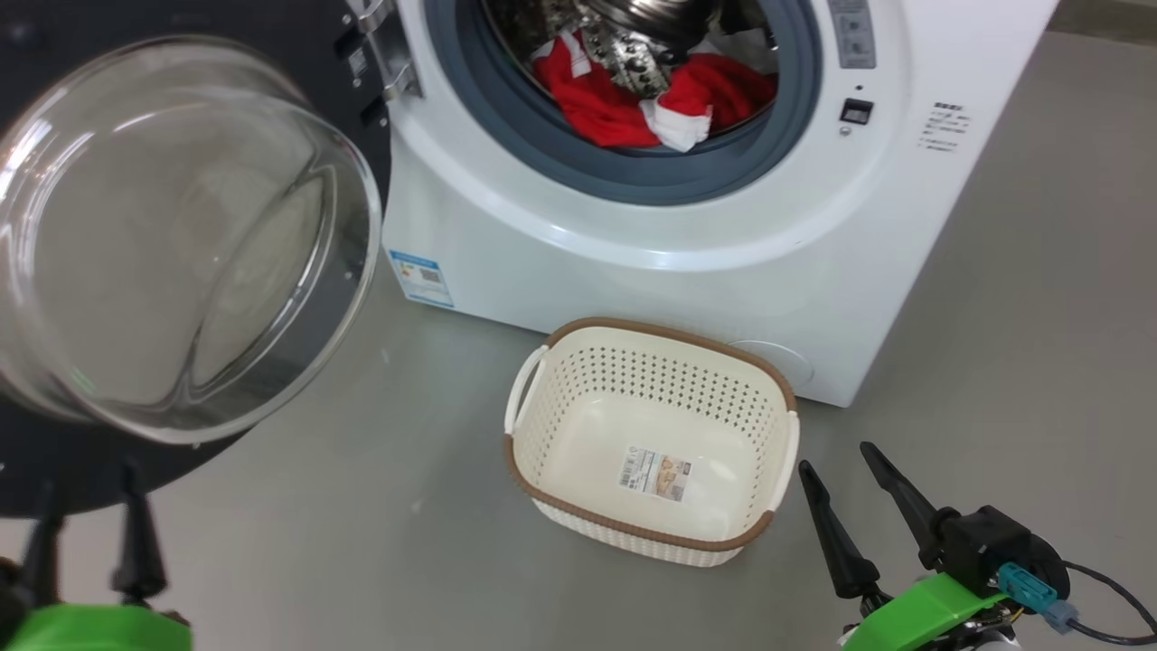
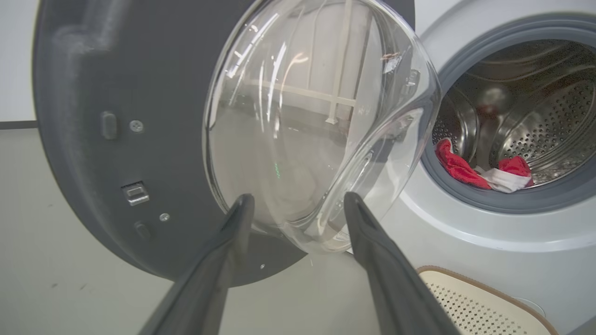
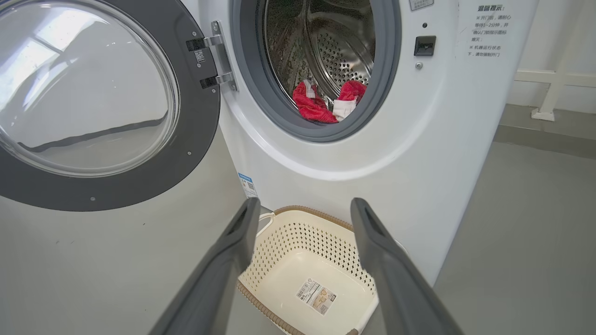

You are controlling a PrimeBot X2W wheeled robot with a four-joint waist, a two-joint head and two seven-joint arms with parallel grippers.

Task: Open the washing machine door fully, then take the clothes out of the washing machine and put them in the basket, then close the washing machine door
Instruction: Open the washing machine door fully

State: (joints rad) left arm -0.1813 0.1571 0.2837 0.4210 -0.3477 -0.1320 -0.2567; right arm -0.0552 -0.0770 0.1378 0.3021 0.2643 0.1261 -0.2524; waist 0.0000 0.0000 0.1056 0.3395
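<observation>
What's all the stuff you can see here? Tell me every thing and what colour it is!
washing machine: one, white, standing on the floor at the back
rubber ring: one, grey, around the machine's opening
washing machine door: one, black rim with a clear glass bowl, swung open at the left of the head view
clothes: one small heap, red with white trim, inside the drum near the front edge
basket: one, cream with a brown rim, on the floor in front of the machine
paper label: one, pale, on the basket's floor
blue label: one, blue and white, low on the machine's front
floor: grey, underneath everything
left tool: one, dark fingers, open, before the door's glass
right tool: one, dark fingers, open, right of the basket
</observation>
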